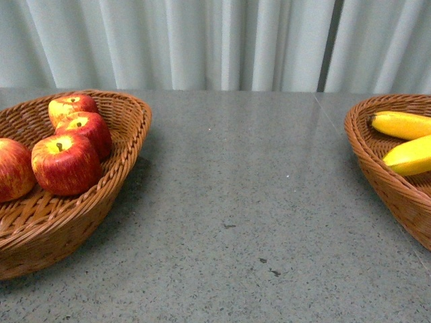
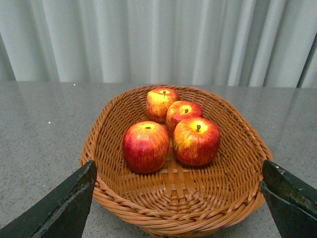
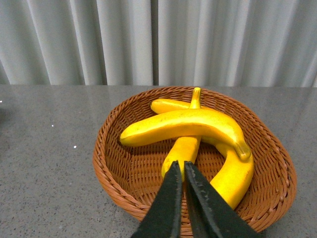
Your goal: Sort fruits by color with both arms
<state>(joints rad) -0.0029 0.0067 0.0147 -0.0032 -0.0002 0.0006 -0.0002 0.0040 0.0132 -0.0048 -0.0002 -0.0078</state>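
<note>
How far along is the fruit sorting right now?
It looks finished. Four red apples sit together in the left wicker basket, and three bananas lie crossed in the right wicker basket. No fruit shows on the grey table between them. Nothing is in hand: the left gripper is open and empty, the right gripper is shut on nothing. No sorting seems left.

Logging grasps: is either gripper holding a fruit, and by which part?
Neither. The left gripper is open above the apples; the right gripper is shut on nothing.
</note>
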